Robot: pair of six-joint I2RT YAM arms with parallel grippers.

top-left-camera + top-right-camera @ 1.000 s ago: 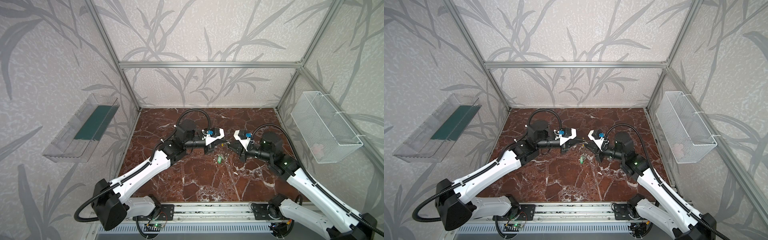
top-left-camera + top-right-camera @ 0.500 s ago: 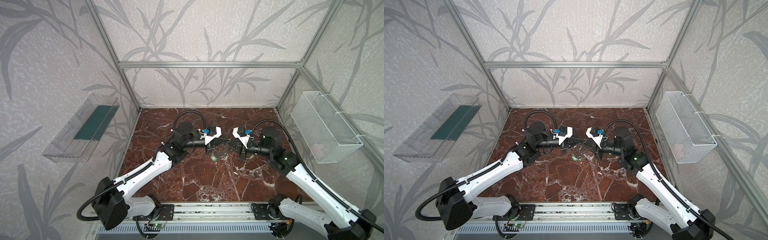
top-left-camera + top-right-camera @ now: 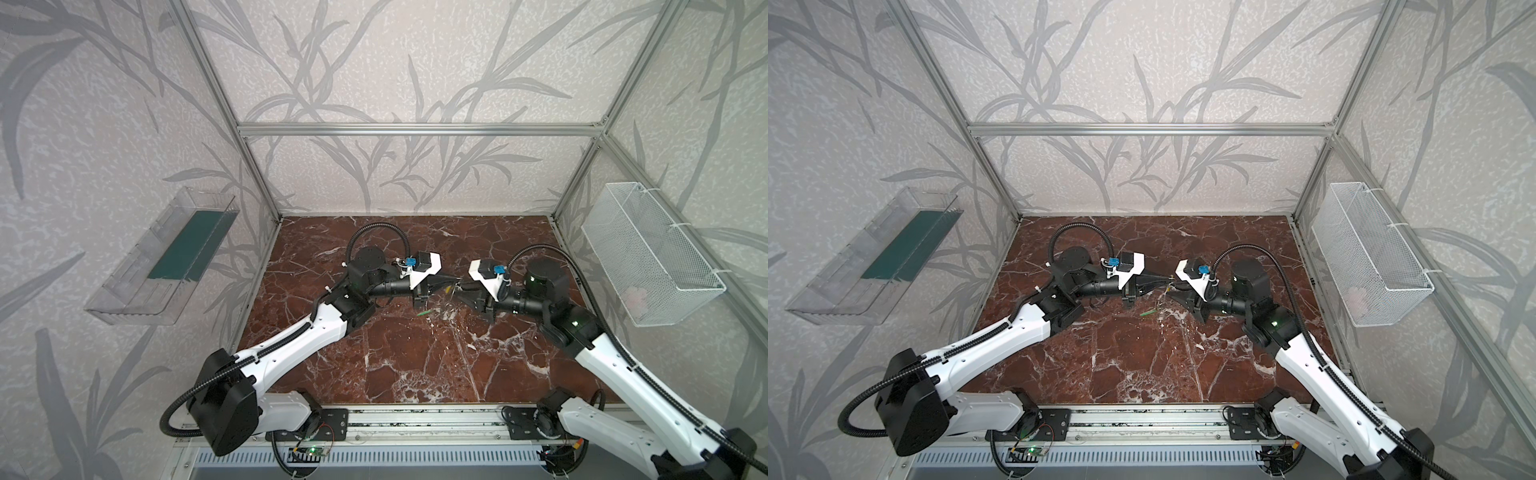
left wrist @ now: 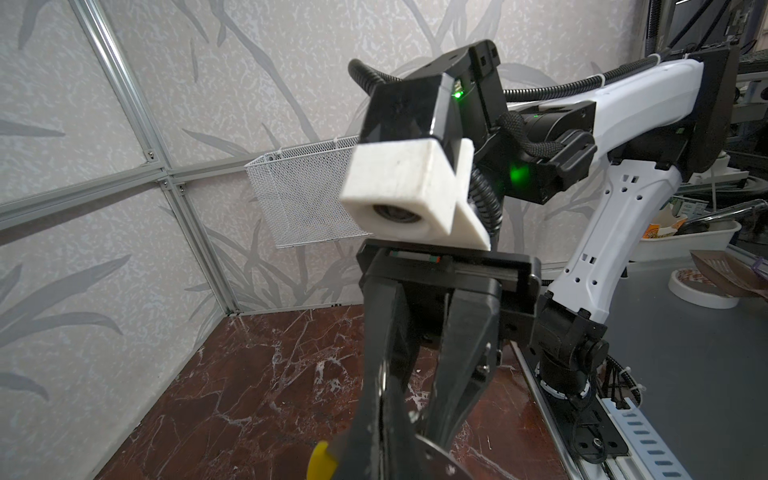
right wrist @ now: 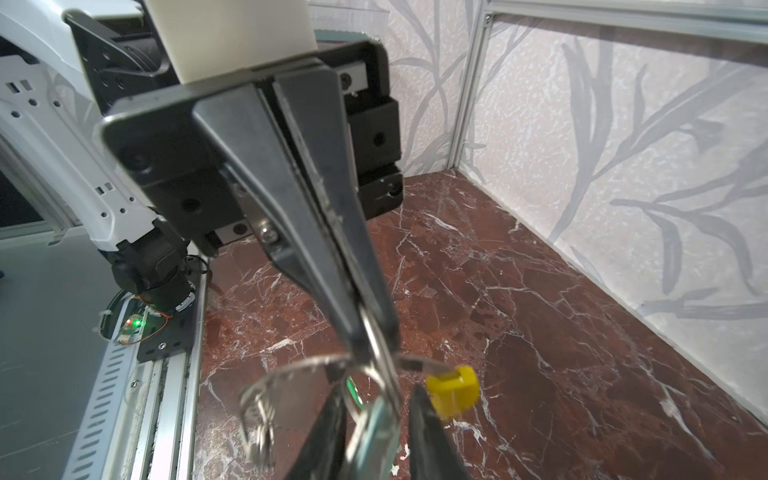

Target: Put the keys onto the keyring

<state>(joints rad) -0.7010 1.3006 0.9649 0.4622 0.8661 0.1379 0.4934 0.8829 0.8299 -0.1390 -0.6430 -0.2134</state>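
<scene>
My left gripper (image 3: 452, 279) and right gripper (image 3: 459, 286) meet tip to tip above the middle of the marble floor in both top views. In the right wrist view the left gripper (image 5: 374, 353) is shut on the thin grey keyring (image 5: 299, 365), whose yellow segment (image 5: 455, 388) sticks out to one side. A pale-green and whitish key (image 5: 374, 428) hangs from the hoop between the fingers of my right gripper (image 5: 376, 392), which stand apart beside it. A second small green key (image 3: 424, 312) appears to hang in the air just below the tips.
A white wire basket (image 3: 648, 253) hangs on the right wall and a clear plastic tray (image 3: 166, 257) on the left wall. Aluminium frame posts stand at the back corners. The arms' base rail (image 3: 415, 415) runs along the front edge.
Both grippers are in about the same place, still tip to tip. The right gripper's jaws, shut on the key before, have parted.
</scene>
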